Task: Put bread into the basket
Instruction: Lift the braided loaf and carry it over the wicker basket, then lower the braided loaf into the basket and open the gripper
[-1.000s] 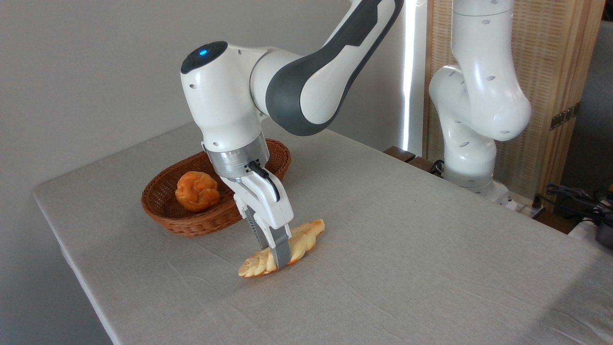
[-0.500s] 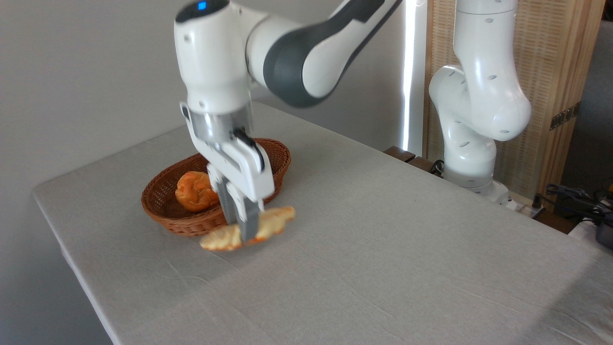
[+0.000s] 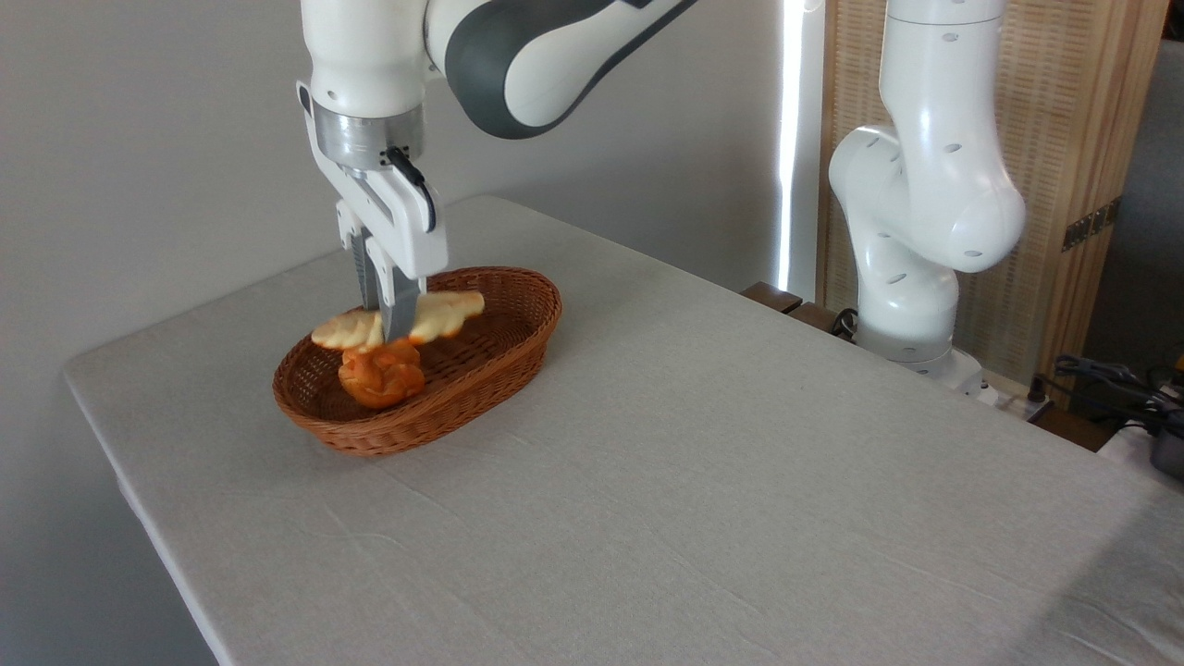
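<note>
The braided loaf (image 3: 400,321) hangs in the air over the basket (image 3: 499,356), pinched near its middle by the gripper (image 3: 387,326), whose two fingers are closed on it from either side. The loaf lies roughly level, its left point reaching toward the basket's left rim and its right point over the open middle of the weave. Directly beneath the gripper sits the round bun (image 3: 381,375), resting on the basket floor in the left half; the loaf appears just above the bun's top, though whether they touch cannot be told from this view. The right half of the basket floor is bare wicker, so the open room inside lies to the right of the bun. The basket stands on the table (image 3: 703,481) near its far left corner, close to the left edge, where the cloth drops away. To the right and toward the camera the tabletop spreads wide, with only faint creases in the cloth. The arm (image 3: 518,46) comes down from above, its wrist upright over the basket, and its white base column (image 3: 925,213) stands well apart at the table's far right edge, before a slatted wooden screen (image 3: 1082,139).
</note>
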{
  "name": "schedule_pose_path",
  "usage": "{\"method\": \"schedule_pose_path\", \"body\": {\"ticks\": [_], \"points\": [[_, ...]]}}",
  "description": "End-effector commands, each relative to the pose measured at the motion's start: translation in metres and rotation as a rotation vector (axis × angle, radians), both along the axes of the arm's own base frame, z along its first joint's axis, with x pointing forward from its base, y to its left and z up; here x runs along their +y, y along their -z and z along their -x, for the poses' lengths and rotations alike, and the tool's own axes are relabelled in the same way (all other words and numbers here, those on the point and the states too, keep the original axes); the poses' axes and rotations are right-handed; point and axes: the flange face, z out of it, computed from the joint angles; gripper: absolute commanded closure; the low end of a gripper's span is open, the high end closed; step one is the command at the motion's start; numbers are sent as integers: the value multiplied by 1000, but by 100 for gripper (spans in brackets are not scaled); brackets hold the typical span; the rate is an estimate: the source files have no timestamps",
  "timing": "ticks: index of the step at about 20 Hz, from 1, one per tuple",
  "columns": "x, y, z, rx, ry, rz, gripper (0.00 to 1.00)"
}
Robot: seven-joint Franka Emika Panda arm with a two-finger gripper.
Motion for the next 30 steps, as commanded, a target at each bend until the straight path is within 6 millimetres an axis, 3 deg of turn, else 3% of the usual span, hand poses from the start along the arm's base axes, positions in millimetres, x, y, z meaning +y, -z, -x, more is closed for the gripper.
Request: {"method": "schedule_pose_path", "body": {"ticks": [1, 2, 3, 6, 11, 19, 22, 24, 28, 30], "points": [[-36, -2, 9, 27, 18, 67, 49], [-42, -1, 11, 29, 27, 66, 40], [-44, 1, 12, 32, 29, 64, 23], [-45, 8, 12, 43, 34, 49, 4], [-45, 19, 9, 55, 45, 25, 0], [-43, 14, 10, 48, 43, 24, 0], [-22, -8, 8, 15, 9, 34, 0], [12, -14, -1, -14, -27, -11, 0], [59, -14, -8, -23, -17, -208, 0], [89, -29, -16, -33, -38, -278, 0]]}}
